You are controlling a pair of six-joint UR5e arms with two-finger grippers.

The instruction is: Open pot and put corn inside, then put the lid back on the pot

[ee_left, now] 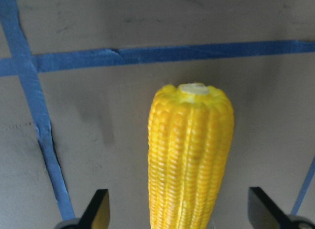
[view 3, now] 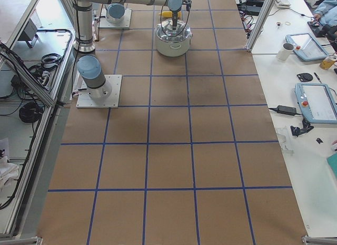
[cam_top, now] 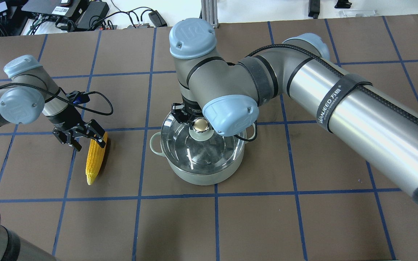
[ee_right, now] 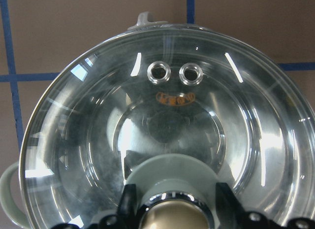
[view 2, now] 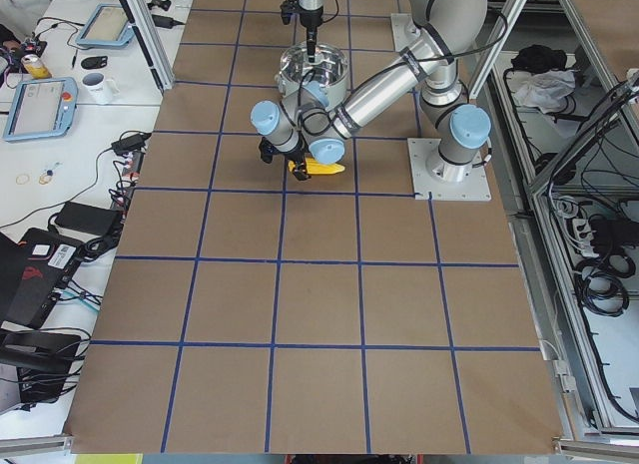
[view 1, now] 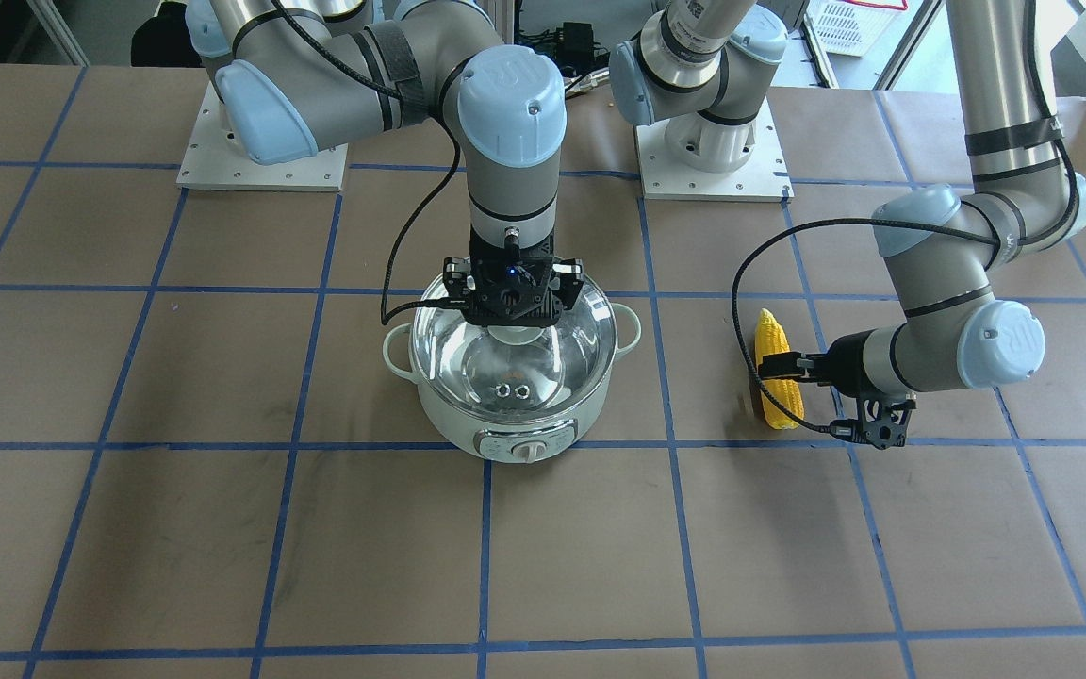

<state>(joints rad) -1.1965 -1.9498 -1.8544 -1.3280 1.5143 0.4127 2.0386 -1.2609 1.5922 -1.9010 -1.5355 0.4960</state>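
Centrally on the table [view 1: 600, 566] stands the pot [view 1: 505, 424], its control dial [view 1: 526, 451] turned away from the robot. The lid [ee_right: 172, 106] sits closed on the rim. The right gripper [ee_right: 176, 199] hangs straight down over the lid's knob [cam_top: 200, 125]. Its fingers [ee_right: 129, 197] are parted and flank the knob, with a thin gap on each side as far as the wrist view shows, so it holds nothing. In the overhead view the right arm's wrist joint covers part of the lid and the far side of the pot.

The corn [cam_top: 95, 159] lies flat on the table, well apart from the pot on the robot's left, with its pointed tip toward the robot. One blue tape line [cam_top: 144, 145] runs between cob and pot. The left gripper [ee_left: 178, 209] is low over the cob with its fingers spread wide. They stand clear of the kernels on both sides, so it grips nothing either. A black cable [view 1: 741, 283] loops from the left arm down beside the corn.

The table is covered in brown paper marked into squares by blue tape, and both arms rise from pale mounting plates [view 1: 213, 174]. In the right side view a white bench runs along the far edge and carries tablets [view 3: 310, 45] and a mug [view 3: 287, 51]. Aluminium frame posts and coiled cables stand behind the robot.
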